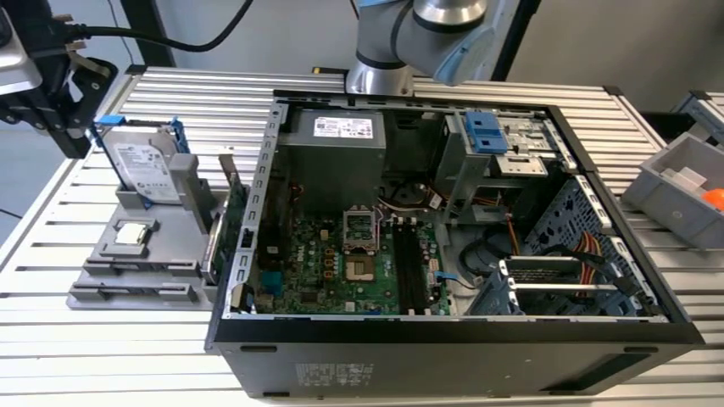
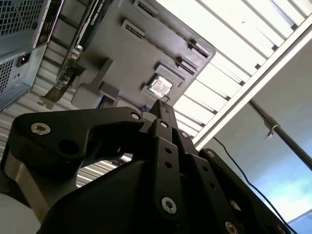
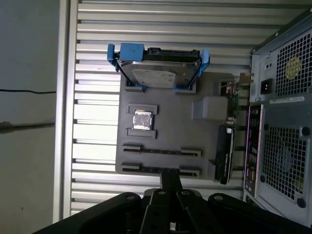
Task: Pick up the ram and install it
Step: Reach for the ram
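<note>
While the gripper (image 3: 170,176) hangs over the near edge of the grey fixture (image 3: 185,126), its fingers are pressed together tip to tip with nothing between them. In the exterior view it sits high, off toward that view's left, well clear of the parts.

Location of the ram (image 3: 161,151): not certain. In the first wrist view a thin dark strip runs edge-up between end brackets in a slotted row of the fixture, with a like row beside it under the fingertips. I take this strip to be the stick. Its colour and chips cannot be made out. The dark memory slots (image 1: 409,267) inside the open computer case (image 1: 453,356) cannot be judged filled or bare.

Handling, as a judgement: a light, stiff, thin board, easily harmed at its contact edge and chips. It is best pinched across the flat faces near the middle of the upper edge and kept square to avoid twisting.

Other fixture contents:
- hard drive (image 3: 156,75), standing on edge
- processor chip (image 3: 142,120), lying flat
- expansion card (image 3: 225,151), beside the case

Writing: white labels show on the hard drive, the power supply (image 1: 334,157) and the case's outer wall, and a round yellow sticker shows on the case's rear. No print is legible from where I stand.
</note>
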Tool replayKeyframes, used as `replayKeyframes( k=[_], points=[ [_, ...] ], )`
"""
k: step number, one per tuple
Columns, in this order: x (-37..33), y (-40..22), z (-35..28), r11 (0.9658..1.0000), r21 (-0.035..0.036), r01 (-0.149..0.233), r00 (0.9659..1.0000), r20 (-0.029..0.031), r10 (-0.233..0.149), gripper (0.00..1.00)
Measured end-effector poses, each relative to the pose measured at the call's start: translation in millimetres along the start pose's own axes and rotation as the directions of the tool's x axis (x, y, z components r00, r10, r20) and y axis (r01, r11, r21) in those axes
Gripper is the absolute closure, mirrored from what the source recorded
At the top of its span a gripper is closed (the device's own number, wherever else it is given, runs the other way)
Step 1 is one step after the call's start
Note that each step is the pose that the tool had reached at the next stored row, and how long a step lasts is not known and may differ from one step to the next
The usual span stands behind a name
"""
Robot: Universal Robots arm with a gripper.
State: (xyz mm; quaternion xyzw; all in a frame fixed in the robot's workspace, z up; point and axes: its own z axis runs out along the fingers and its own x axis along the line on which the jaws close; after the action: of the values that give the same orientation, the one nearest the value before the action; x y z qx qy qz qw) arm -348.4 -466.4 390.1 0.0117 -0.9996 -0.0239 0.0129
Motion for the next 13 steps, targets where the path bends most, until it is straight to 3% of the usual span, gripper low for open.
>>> replayKeyframes(
  k=[13],
  points=[
    [0.3,-12.0,0.0,1.0000,0.0000,-0.002,1.0000,-0.0007,0.002,1.00]
  ],
)
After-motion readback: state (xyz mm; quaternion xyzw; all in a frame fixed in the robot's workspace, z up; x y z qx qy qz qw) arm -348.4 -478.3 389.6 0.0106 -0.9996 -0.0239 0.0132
